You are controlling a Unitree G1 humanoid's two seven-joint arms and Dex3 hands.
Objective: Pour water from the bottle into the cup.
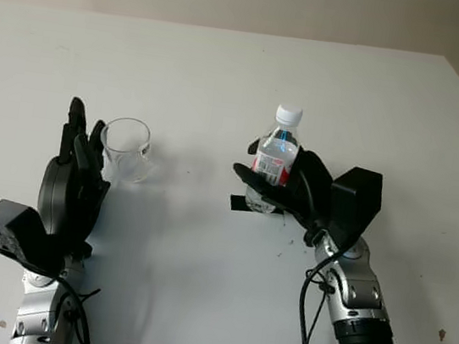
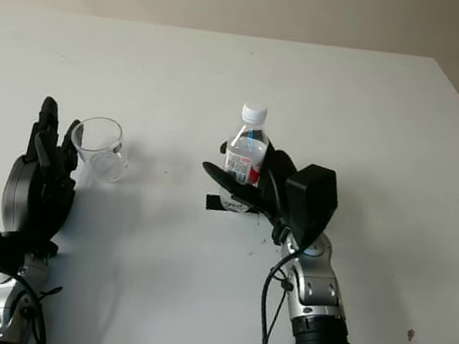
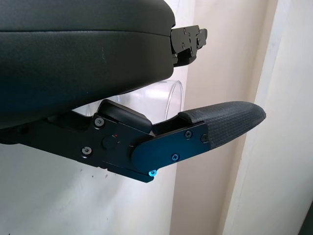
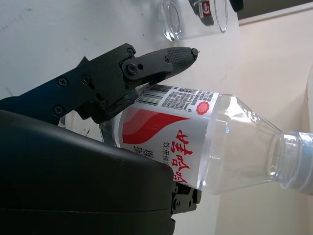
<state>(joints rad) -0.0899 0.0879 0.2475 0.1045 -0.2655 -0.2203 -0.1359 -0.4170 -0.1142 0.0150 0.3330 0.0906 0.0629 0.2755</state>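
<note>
Our right hand [image 1: 283,188] clasps the upright, capped bottle [image 1: 276,157]; our left hand [image 1: 75,172] waits open beside the cup [image 1: 126,149]. The pouring motion is already done.

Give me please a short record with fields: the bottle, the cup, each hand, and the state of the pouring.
bottle: clear water bottle with red and white label, upright, white cap still on
cup: clear glass cup, upright on the white table, looks empty
right hand: right hand wrapped around the water bottle at its label
left hand: left hand open, right beside the glass cup, contact unclear
mark: black tape on the table at the bottle's base
pouring: motion already done
</note>
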